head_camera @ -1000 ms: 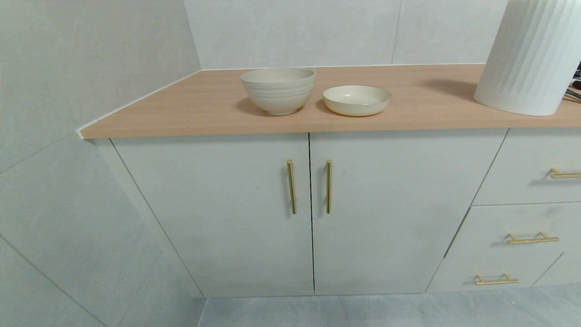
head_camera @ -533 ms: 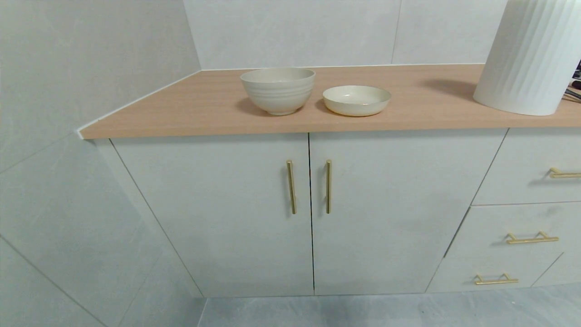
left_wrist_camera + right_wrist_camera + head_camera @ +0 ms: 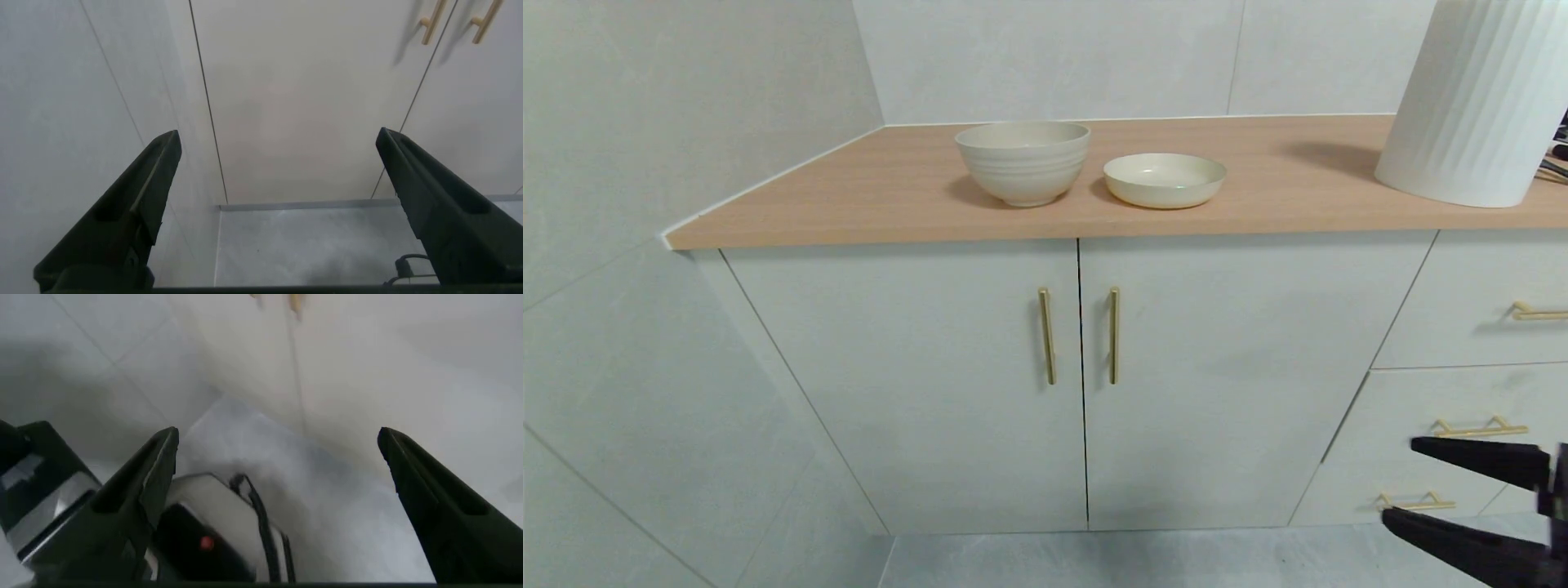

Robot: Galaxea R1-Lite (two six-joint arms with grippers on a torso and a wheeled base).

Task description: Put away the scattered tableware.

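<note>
My left claw (image 3: pixel 278 145) and right claw (image 3: pixel 1401 480) gape empty, with a ribbed beige bowl (image 3: pixel 1023 163) beside a shallow cream dish (image 3: pixel 1165 180) on the wooden counter (image 3: pixel 849 200).

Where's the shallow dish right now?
In the head view the shallow dish sits on the wooden countertop, slightly right of centre, just right of the deeper ribbed bowl without touching it, above the right-hand cabinet door.

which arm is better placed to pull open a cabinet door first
Likely right: the right gripper is open before the lower drawers, beside the right door. The left gripper, also open, points at the left door's foot near the floor.
</note>
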